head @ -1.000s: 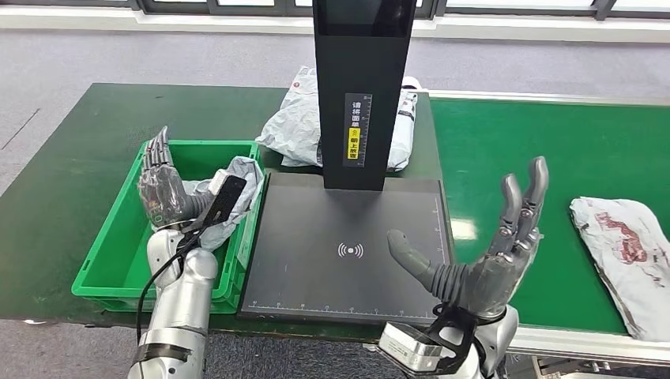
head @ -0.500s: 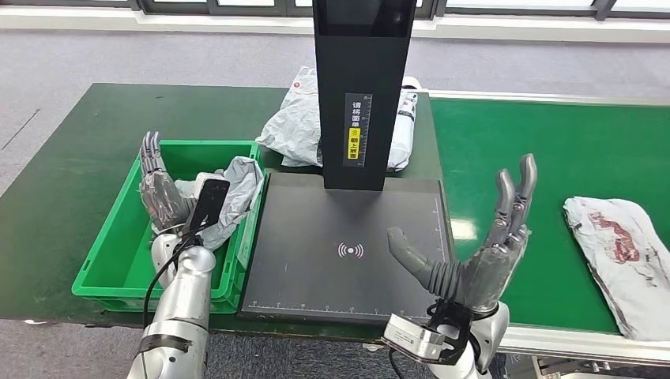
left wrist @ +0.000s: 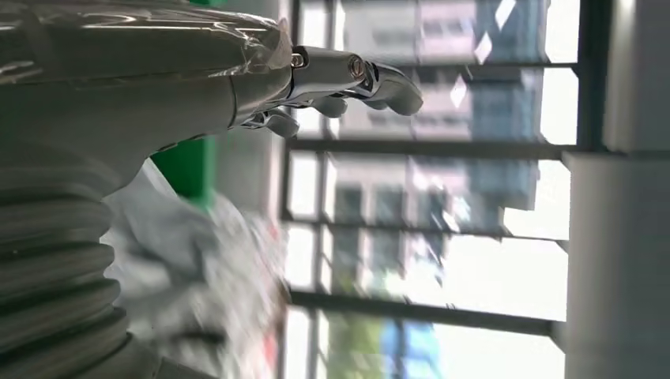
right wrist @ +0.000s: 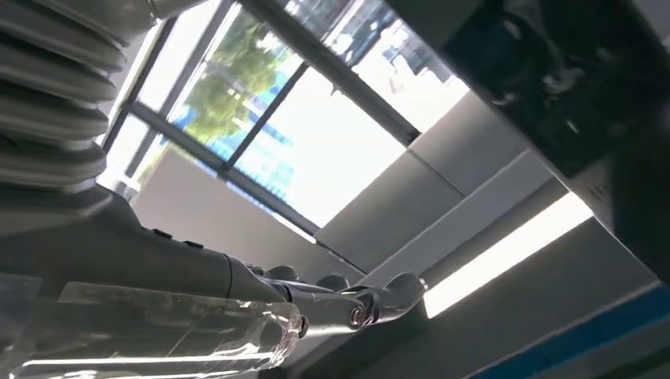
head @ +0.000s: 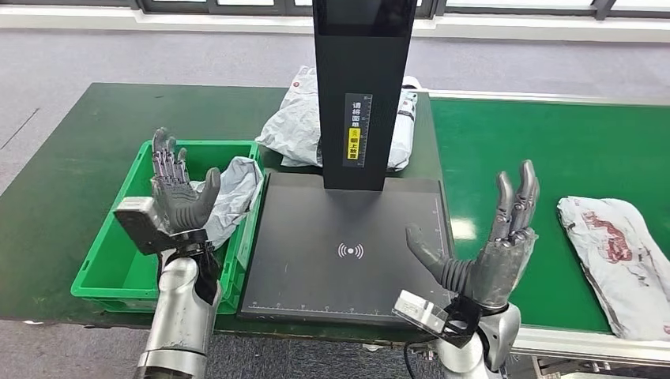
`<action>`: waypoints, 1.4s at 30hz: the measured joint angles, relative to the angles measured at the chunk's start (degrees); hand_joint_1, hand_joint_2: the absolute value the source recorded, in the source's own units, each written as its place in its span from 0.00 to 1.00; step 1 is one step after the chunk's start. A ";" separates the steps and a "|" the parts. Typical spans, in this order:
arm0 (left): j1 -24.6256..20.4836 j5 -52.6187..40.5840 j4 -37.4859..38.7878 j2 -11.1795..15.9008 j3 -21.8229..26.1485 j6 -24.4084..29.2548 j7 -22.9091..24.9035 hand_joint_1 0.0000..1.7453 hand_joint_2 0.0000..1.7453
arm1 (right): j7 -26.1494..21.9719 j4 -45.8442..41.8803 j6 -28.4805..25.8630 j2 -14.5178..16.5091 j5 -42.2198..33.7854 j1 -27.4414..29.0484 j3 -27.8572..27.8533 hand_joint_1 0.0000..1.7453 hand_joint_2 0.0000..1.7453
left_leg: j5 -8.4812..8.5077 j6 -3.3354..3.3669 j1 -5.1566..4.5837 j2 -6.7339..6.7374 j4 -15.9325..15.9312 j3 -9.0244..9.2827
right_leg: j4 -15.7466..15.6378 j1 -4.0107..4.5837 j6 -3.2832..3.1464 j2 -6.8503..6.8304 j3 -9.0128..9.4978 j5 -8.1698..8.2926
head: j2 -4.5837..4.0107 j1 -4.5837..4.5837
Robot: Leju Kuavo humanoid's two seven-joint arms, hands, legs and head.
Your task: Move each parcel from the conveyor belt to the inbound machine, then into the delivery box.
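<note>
Both hands are up, fingers spread and holding nothing. The left hand (head: 183, 201) hovers over the green box (head: 103, 268) at about 9 o'clock from the scanner plate (head: 316, 276), fingers pointing up. A grey parcel (head: 234, 189) sits in the box, bunched against its wall next to the plate. The right hand (head: 494, 257) is raised at the plate's 4 o'clock corner, fingers pointing up. A white parcel with red print (head: 620, 260) lies on the belt (head: 553, 158) at 3 o'clock, well apart from that hand. Another grey parcel (head: 296, 130) sits behind the black post (head: 363, 87) at 12.
</note>
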 joint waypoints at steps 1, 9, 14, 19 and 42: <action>0.93 1.91 -1.91 0.19 -1.07 -3.68 0.00 0.00 1.00 | 0.01 0.87 0.00 0.03 0.91 -0.16 -1.85 0.00 1.00 | -0.01 0.01 0.00 -0.01 0.00 -0.01 | 0.00 0.00 0.01 -0.03 0.00 -0.01 | 0.00 0.00; 7.40 13.03 -12.31 1.84 -8.31 -19.00 0.06 0.00 1.00 | 0.23 8.94 -0.01 0.58 17.41 -5.89 -24.98 0.00 1.00 | -0.01 0.03 -0.01 -0.03 0.01 -0.02 | -0.01 -0.02 0.04 -0.09 0.04 -0.02 | 0.00 0.01; 11.03 16.69 -15.96 2.68 -9.87 -22.32 0.07 0.00 1.00 | 0.94 16.44 -0.02 0.22 23.14 -11.34 -40.79 0.00 1.00 | -0.01 0.04 -0.02 -0.04 0.01 -0.03 | -0.01 -0.02 0.04 -0.10 0.03 -0.02 | -0.01 -0.01; 13.35 17.66 -17.51 3.02 -9.88 -23.84 0.09 0.00 1.00 | 3.90 22.35 -0.04 -0.89 26.59 -14.91 -50.21 0.00 1.00 | -0.01 0.03 0.00 -0.02 0.01 -0.03 | -0.01 0.00 0.04 -0.08 0.01 -0.02 | -0.01 0.01; 14.00 14.14 -17.77 3.09 -9.86 -23.68 0.16 0.00 1.00 | 29.33 55.99 0.80 -16.62 30.41 -22.14 -57.03 0.00 1.00 | -0.01 0.06 -0.02 -0.06 0.04 -0.06 | -0.01 -0.02 0.08 -0.14 0.06 0.00 | 0.00 0.01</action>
